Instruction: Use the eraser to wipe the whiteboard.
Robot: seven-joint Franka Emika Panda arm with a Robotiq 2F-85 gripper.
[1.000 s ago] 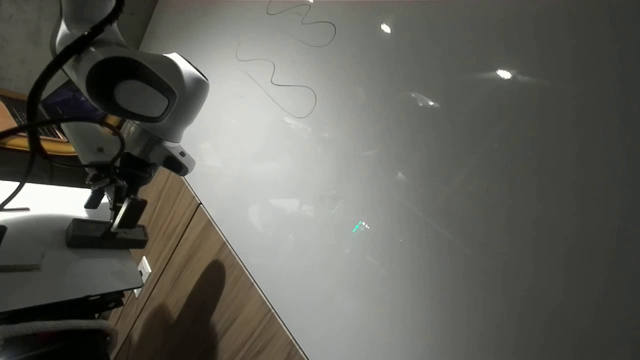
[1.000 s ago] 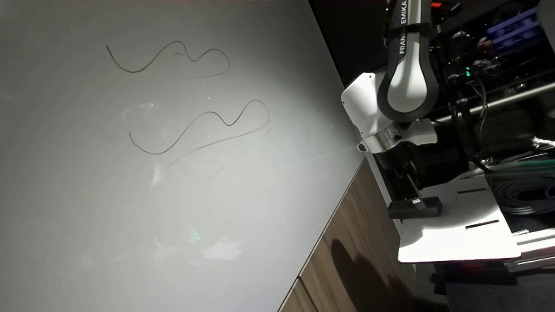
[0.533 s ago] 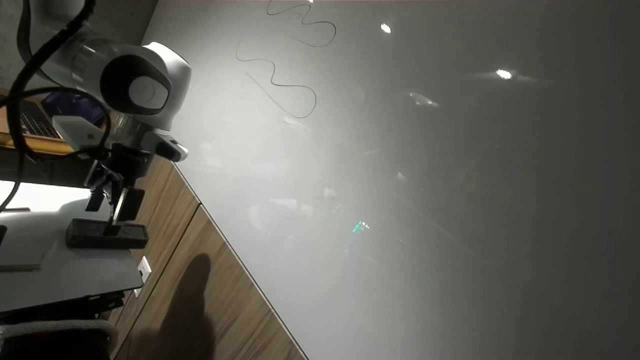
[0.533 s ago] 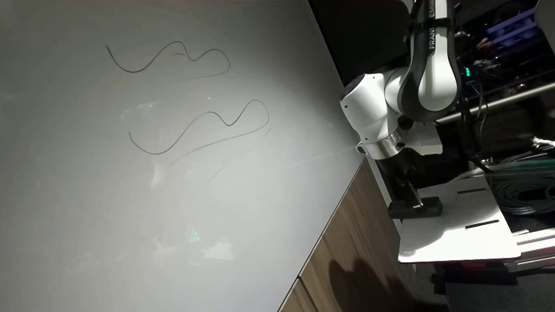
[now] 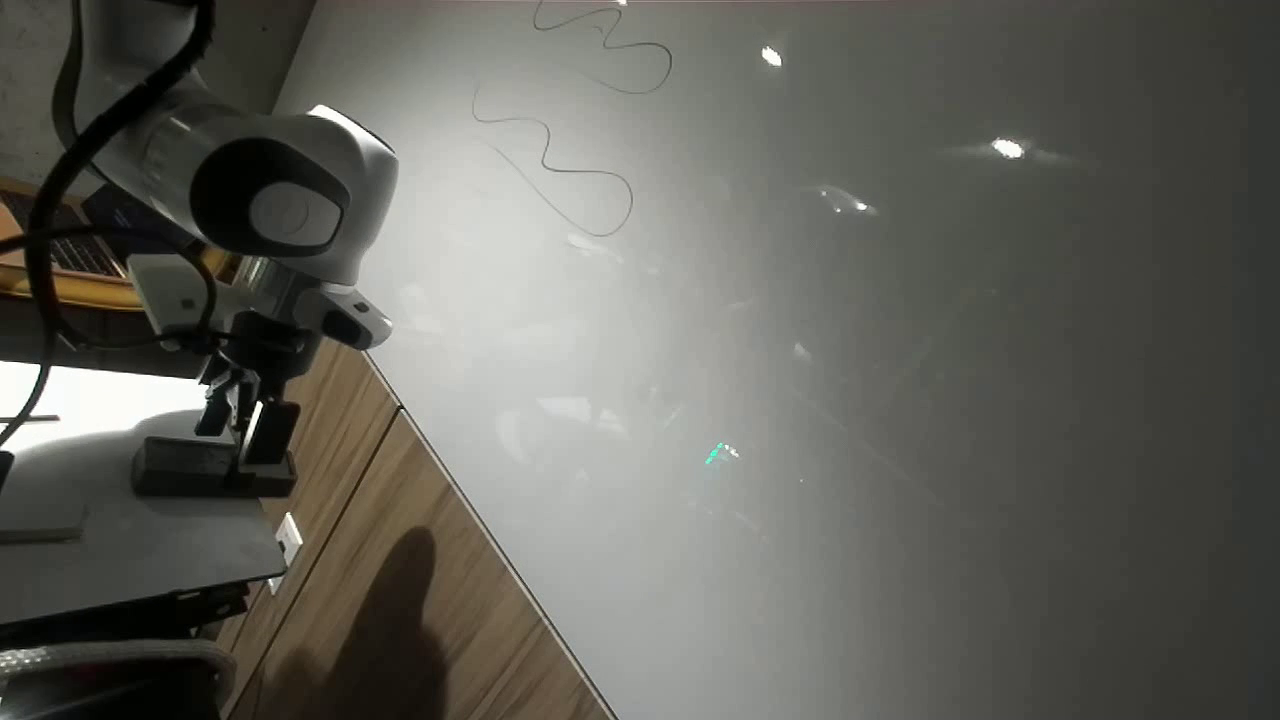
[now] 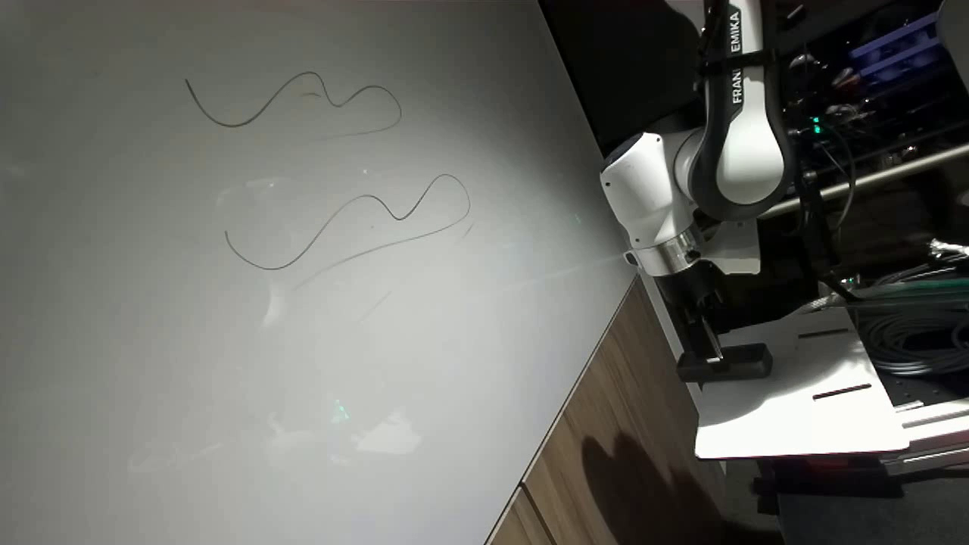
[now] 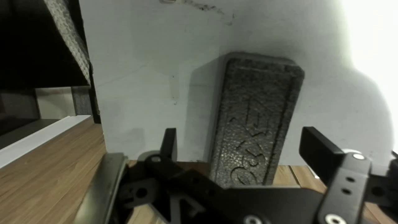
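The eraser [image 7: 258, 102], a dark grey block, lies on a small white tabletop, its near end reaching past the edge in the wrist view. Both exterior views show the eraser [image 5: 180, 470] [image 6: 748, 362] there. My gripper [image 7: 241, 143] is over it with the jaws wide apart, one finger on each long side and a gap on both sides. In both exterior views the gripper [image 5: 238, 432] [image 6: 702, 342] reaches down to the eraser's wall-side half. The whiteboard [image 5: 850, 350] [image 6: 189, 341] bears two wavy dark marker lines [image 6: 398, 219].
The tabletop [image 6: 810, 424] ends close to the wood-panelled wall [image 5: 480, 600] under the whiteboard. A wall outlet [image 5: 289, 538] sits near its corner. A laptop [image 5: 75, 240] stands behind the arm, and coiled cables [image 6: 916, 341] lie past the table. A black cable [image 5: 50, 190] hangs along the arm.
After a shift away from the board, the arm has come back toward the wall and lower over the eraser. The eraser has not moved, and the jaws have stayed open.
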